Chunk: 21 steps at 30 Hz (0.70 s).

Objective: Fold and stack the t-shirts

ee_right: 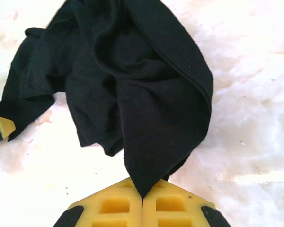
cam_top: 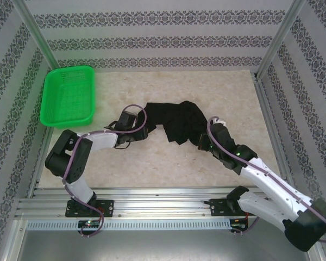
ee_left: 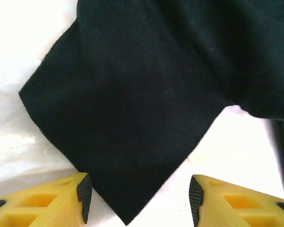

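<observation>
Right jaws: shut, the yellow fingers [ee_right: 118,205] pressed together with a pointed fold of the black t-shirt [ee_right: 132,94] pinched in the seam between them. From that pinch the cloth fans away from the jaws in bunched folds, with a doubled edge running up its right side. The rest lies crumpled on the bench [ee_right: 255,118] (pale, mottled surface).

Left jaws: apart at a medium gap, gripping nothing. A flat corner of the t-shirt [ee_left: 132,104] pokes in between the two black pads [ee_left: 84,196]. Its tip sits roughly midway in the gap, near the bottom edge of the wrist view. Bare bench [ee_left: 236,151] shows between the cloth and the pad on the right of that view. On the other side the cloth edge runs just beside the pad; cannot tell if it touches.

From above: the t-shirt [cam_top: 174,119] sits mid-bench, a dark rumpled band strung between the two arms. The left arm [cam_top: 98,142] reaches in to its left end. The right arm [cam_top: 233,152] meets its near-right end, where the band droops toward the near edge. Open bench [cam_top: 152,168] lies between the shirt and the arm bases.

A green mesh basket [cam_top: 68,97] is at the far-left corner of the bench, well apart from the shirt and both jaws.
</observation>
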Available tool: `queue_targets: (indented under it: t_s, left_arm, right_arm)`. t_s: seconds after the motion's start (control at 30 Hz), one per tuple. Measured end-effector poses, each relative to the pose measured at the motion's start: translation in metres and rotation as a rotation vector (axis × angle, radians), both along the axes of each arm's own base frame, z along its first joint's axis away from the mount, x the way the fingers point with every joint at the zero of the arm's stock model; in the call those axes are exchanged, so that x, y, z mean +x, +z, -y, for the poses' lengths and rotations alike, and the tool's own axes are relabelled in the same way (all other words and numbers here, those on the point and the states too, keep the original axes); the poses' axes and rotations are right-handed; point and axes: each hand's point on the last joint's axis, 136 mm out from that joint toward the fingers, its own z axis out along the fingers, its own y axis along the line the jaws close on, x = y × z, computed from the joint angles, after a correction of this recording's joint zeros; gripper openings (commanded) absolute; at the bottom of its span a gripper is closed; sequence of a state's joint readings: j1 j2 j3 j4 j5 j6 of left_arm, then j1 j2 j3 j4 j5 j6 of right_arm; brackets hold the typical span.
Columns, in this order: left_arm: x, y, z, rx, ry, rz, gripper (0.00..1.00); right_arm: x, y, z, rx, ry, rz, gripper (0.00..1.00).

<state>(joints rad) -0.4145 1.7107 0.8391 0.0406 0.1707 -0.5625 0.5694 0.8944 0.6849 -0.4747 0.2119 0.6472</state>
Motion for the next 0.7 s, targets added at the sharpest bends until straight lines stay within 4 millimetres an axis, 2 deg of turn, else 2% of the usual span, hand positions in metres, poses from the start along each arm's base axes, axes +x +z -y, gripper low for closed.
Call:
queue_targets:
  t_s: [0.17, 0.5, 0.6, 0.7]
  left_arm:
    - [0.006, 0.001, 0.003, 0.003, 0.004, 0.007, 0.57]
    - [0.038, -0.004, 0.007, 0.079, 0.032, -0.011, 0.51]
    - [0.038, -0.005, 0.009, 0.117, 0.021, -0.018, 0.51]
    - [0.038, -0.007, 0.011, 0.163, 0.000, -0.025, 0.45]
  right_arm:
    - [-0.007, -0.011, 0.004, -0.007, 0.015, -0.036, 0.00]
    - [-0.010, -0.015, 0.000, -0.001, 0.044, -0.054, 0.00]
    - [-0.010, -0.014, -0.001, 0.002, 0.047, -0.055, 0.00]
    - [-0.010, -0.014, 0.000, 0.004, 0.045, -0.054, 0.00]
